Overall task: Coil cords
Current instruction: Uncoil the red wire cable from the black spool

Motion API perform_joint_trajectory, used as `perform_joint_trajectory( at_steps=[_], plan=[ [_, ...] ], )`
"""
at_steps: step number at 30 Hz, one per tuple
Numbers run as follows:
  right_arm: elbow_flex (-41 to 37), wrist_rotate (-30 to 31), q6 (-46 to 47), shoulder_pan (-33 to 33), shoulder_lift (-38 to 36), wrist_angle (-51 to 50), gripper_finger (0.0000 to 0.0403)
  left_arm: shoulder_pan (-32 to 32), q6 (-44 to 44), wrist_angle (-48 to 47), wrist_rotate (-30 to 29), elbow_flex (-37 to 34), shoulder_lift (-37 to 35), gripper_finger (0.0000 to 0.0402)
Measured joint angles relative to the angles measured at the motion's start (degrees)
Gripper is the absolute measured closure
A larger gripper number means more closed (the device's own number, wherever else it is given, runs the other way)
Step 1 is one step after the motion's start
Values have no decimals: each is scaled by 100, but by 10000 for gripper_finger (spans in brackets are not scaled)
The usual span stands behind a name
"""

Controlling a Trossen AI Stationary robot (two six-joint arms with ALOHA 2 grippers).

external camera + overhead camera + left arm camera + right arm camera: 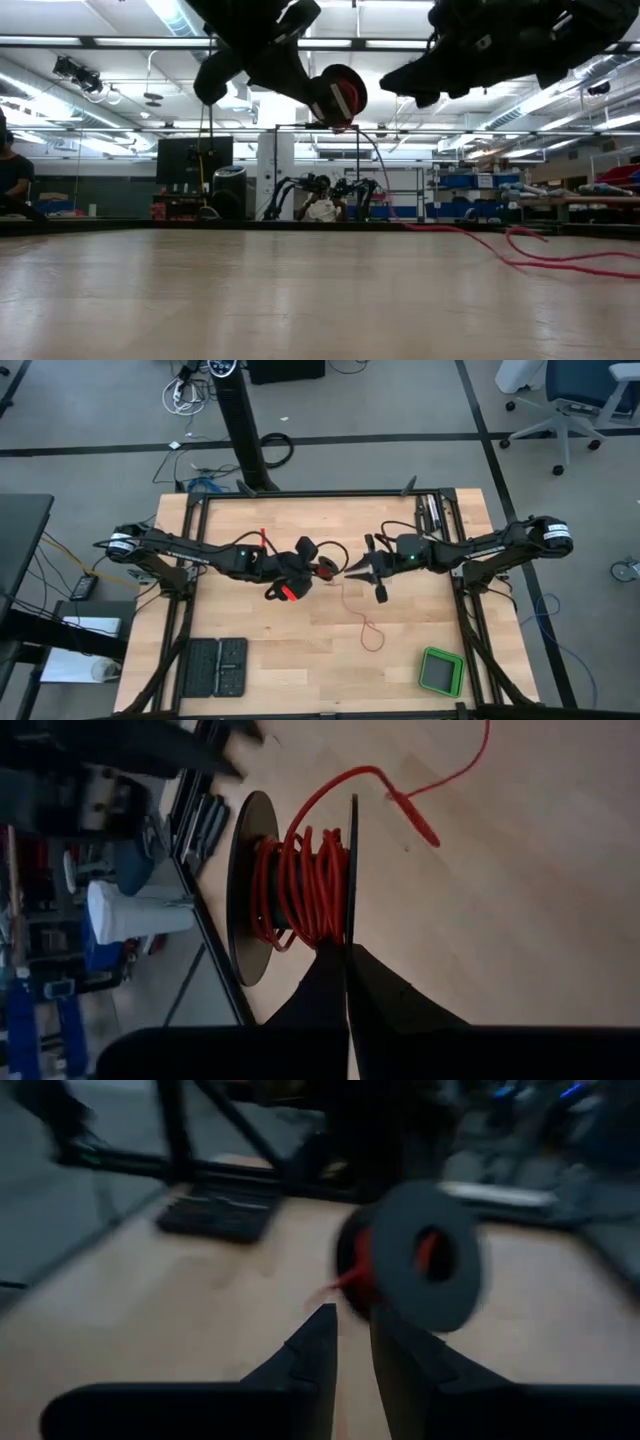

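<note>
Two claws meet above your surface (300,670): left claw (347,955) pinches the black spool (262,900) of red cord (300,885); right claw (352,1330) hovers beside, slightly parted, empty.

Right wrist view: spool (420,1265) and right gripper (352,1342) blurred; any cord between its fingers indiscernible. Low view: both arms cut off above; red cord (560,258) exits at the right edge.
</note>
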Motion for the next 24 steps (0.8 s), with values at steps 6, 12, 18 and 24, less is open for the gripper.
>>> perform_joint_trajectory(
  at_steps=[6,12,18,24],
  plan=[
    [186,767,-733,196,2,-134,315,2,-409,51,189,0,0,402],
    [257,825,-797,241,2,-155,305,26,-615,129,203,0,0,402],
    [257,855,-835,256,2,-156,305,61,-915,601,215,0,2,402],
    [258,1068,-1095,272,2,-149,310,63,-923,754,341,0,3,402]
  ],
)
